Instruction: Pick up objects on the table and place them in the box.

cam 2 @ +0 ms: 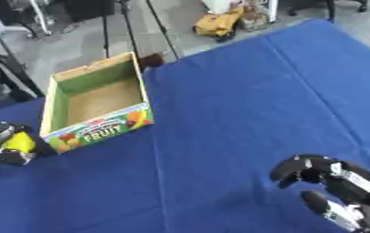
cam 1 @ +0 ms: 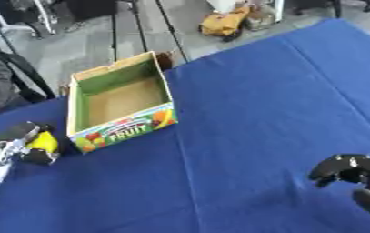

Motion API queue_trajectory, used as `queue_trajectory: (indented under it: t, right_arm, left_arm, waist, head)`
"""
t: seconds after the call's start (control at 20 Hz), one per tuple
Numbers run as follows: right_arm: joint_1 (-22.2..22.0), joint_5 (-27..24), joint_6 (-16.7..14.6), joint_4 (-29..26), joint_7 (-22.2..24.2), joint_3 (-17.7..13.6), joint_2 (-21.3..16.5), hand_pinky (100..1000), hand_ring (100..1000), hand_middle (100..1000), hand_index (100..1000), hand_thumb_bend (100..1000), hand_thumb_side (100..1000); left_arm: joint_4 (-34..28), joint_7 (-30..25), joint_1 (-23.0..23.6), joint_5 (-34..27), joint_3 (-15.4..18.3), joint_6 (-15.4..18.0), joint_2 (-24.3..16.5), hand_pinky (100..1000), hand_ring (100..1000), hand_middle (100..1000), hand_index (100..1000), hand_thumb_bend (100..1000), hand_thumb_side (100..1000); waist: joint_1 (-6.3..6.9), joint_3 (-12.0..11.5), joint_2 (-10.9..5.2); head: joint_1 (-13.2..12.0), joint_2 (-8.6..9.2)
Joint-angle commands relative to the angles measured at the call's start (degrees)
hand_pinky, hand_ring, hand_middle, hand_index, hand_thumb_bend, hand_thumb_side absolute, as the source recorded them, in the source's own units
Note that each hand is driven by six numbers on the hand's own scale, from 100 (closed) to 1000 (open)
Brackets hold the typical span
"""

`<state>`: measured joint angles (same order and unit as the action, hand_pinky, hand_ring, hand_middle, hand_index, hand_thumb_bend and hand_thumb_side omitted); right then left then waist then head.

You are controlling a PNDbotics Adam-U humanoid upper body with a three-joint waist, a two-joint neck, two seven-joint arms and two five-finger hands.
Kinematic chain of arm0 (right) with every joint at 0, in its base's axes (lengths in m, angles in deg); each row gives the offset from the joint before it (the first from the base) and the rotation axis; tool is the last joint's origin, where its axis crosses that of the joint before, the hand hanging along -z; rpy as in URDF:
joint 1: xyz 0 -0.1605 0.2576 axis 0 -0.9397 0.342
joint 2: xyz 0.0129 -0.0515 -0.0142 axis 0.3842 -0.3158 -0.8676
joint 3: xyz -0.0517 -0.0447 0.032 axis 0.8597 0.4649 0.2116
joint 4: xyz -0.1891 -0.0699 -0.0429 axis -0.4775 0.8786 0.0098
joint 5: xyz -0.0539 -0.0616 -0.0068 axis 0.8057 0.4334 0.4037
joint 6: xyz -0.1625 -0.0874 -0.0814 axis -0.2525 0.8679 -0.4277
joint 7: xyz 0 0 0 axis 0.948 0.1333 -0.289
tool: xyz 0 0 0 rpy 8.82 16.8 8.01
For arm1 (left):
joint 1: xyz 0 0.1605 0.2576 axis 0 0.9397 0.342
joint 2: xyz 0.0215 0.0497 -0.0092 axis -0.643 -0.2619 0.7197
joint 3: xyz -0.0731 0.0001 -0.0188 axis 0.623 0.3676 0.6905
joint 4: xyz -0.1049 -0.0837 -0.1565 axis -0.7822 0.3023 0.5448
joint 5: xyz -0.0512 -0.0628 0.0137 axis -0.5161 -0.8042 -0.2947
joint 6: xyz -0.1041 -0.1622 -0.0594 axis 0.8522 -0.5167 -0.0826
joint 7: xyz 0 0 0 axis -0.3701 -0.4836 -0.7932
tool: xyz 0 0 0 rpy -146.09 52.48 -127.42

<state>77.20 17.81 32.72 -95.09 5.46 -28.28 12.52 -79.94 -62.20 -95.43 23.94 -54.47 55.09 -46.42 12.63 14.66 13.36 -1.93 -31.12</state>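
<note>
Box [cam 1: 121,105] on blue table [cam 1: 267,100], left hand [cam 1: 25,143] fingers around yellow object [cam 1: 43,142] beside it

"FRUIT" in white letters on the cardboard box [cam 1: 122,129] front panel

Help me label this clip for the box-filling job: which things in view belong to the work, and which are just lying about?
Part of the job:
- fruit box, open, nothing visible inside
- yellow object, held in the left hand beside the box
- right hand, low right, holding nothing

Lying about:
- yellow-brown bundle on the floor beyond the blue table
</note>
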Motion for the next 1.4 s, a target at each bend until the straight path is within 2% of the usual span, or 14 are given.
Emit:
queue_trajectory:
  t: [0.05, 0.15, 0.35, 0.45, 0.55, 0.85, 1.2, 1.4]
  right_arm:
    - [0.27, -0.37, -0.1, -1.09, 0.03, -0.23, -0.87, 724, 793, 737, 799, 247, 660]
    - [0.18, -0.4, -0.08, -1.07, 0.02, -0.29, -0.88, 724, 793, 737, 799, 247, 661]
    - [0.14, -0.51, -0.09, -1.07, 0.04, -0.32, -0.86, 724, 793, 737, 799, 256, 657]
    - [0.11, -0.58, -0.11, -1.07, 0.05, -0.34, -0.86, 724, 793, 737, 799, 260, 655]
    - [0.08, -0.68, -0.11, -1.05, 0.05, -0.35, -0.86, 724, 793, 737, 798, 261, 653]
    - [-0.08, -0.85, -0.08, -0.99, 0.06, -0.43, -0.85, 724, 793, 737, 798, 262, 653]
    - [-0.21, -0.9, 0.02, -0.87, 0.1, -0.46, -0.83, 724, 794, 737, 798, 264, 651]
    - [-0.21, -0.92, 0.01, -0.89, 0.08, -0.52, -0.82, 724, 793, 736, 798, 264, 652]
  left_arm:
    - [-0.49, -2.87, -0.58, -0.47, 0.21, -0.1, -3.29, 806, 708, 672, 871, 425, 270]
    - [-0.76, -4.6, -0.59, -0.65, 0.33, -0.2, -3.57, 810, 715, 680, 874, 418, 266]
    - [-1.56, -6.55, -0.62, -1.65, 0.77, -0.49, -3.9, 813, 724, 695, 878, 483, 332]
    - [-1.79, -7.41, -0.62, -2.69, 0.79, -0.28, -4.1, 823, 739, 712, 880, 596, 412]
    - [-1.96, -8.52, -0.64, -3.43, 0.7, -0.13, -4.44, 824, 740, 714, 881, 617, 421]
    - [-2.0, -11.24, -0.45, -3.46, 0.6, -0.34, -5.45, 827, 742, 713, 881, 525, 331]
    - [-2.07, -15.8, -0.12, -2.4, 0.66, -0.8, -6.43, 832, 744, 710, 875, 358, 228]
    - [-2.11, -16.28, 0.1, -2.15, 0.69, -1.1, -6.17, 821, 725, 689, 857, 310, 197]
  waist:
    - [-0.82, -0.2, -1.22]
    - [-0.85, -0.21, -1.31]
    - [-0.92, -0.17, -1.44]
    - [-0.98, -0.17, -1.5]
    - [-1.03, -0.2, -1.62]
    - [-1.17, -0.28, -1.89]
    - [-1.11, -0.47, -2.17]
    - [-1.11, -0.4, -2.12]
  head:
    - [0.08, 0.21]
    - [0.15, 0.16]
    - [0.22, 0.08]
    - [0.22, 0.02]
    - [0.21, -0.04]
    - [0.3, -0.11]
    - [0.53, -0.26]
    - [0.6, -0.14]
